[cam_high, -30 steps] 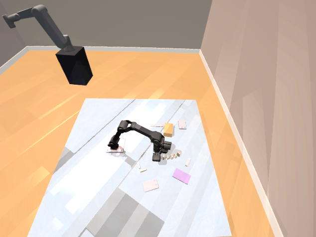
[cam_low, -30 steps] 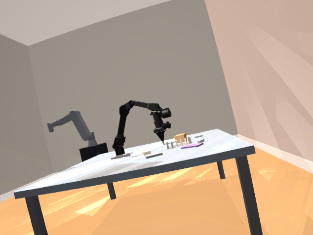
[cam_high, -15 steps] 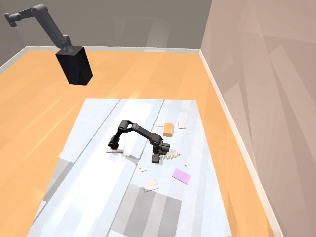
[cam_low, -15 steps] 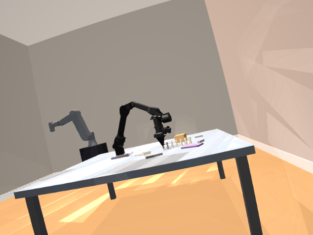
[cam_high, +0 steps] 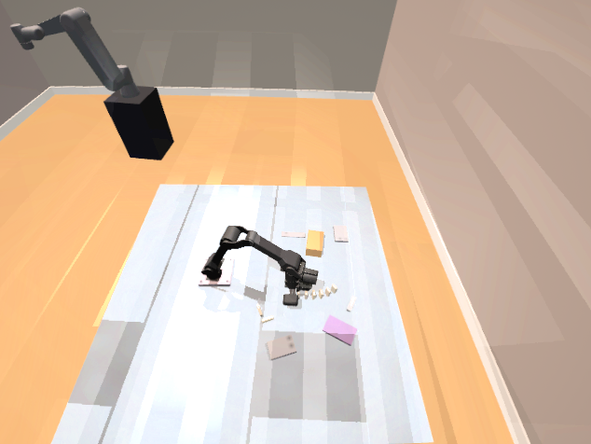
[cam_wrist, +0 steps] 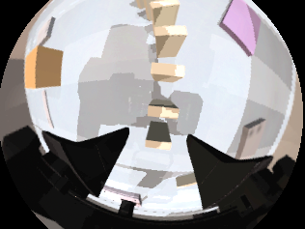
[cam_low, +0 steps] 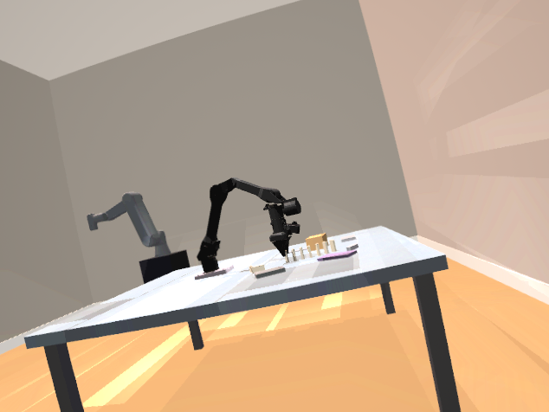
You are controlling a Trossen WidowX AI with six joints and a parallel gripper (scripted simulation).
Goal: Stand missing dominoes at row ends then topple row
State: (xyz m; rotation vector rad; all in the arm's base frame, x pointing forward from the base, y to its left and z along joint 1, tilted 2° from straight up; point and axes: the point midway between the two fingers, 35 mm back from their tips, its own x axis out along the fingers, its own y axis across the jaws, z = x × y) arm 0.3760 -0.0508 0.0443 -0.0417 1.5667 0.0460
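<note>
Room: taupe walls on two sides and a pinkish one to the right, over an orange plank floor (cam_high: 190, 138) (cam_low: 283, 368).
Table: pale, streaked with light and shadow, on dark legs; the top (cam_high: 190, 381) (cam_low: 155, 301) carries everything in play.
Black arm: rising from its pinkish base plate (cam_high: 226, 281) (cam_low: 228, 269), bent over at the elbow, wrist pointing down at one end of the row.
Gripper: its hand (cam_high: 290, 299) (cam_low: 283, 254) (cam_wrist: 158, 135) is released, fingers spread wide and low, a gap on either side of the domino between them.
End domino: this one (cam_low: 286, 257) (cam_wrist: 158, 144) stands upright at the row's end nearest the arm's base, gripped by nothing.
Row: seven upright dominoes (cam_high: 321, 293) (cam_low: 309, 251) (cam_wrist: 170, 42), counting that one, running away from the hand in a gentle curve.
Loose dominoes: two pale pieces (cam_high: 268, 319) (cam_low: 257, 267) lie near each other on the base side of the row; another pale piece (cam_high: 350, 303) lies past the row's far end.
Orange box: off to one side of the row, this block (cam_high: 314, 242) (cam_low: 316, 241) (cam_wrist: 44, 67) sits well apart from the hand.
Purple slab: flat (cam_high: 339, 329) (cam_low: 337, 255) (cam_wrist: 241, 25), on the opposite side of the row.
Dotted plate: greyish (cam_high: 281, 347) (cam_low: 269, 272) (cam_wrist: 252, 139), beyond the loose pair.
Grey arm: a second one (cam_high: 92, 48) (cam_low: 139, 217), on a black pedestal behind the table.
</note>
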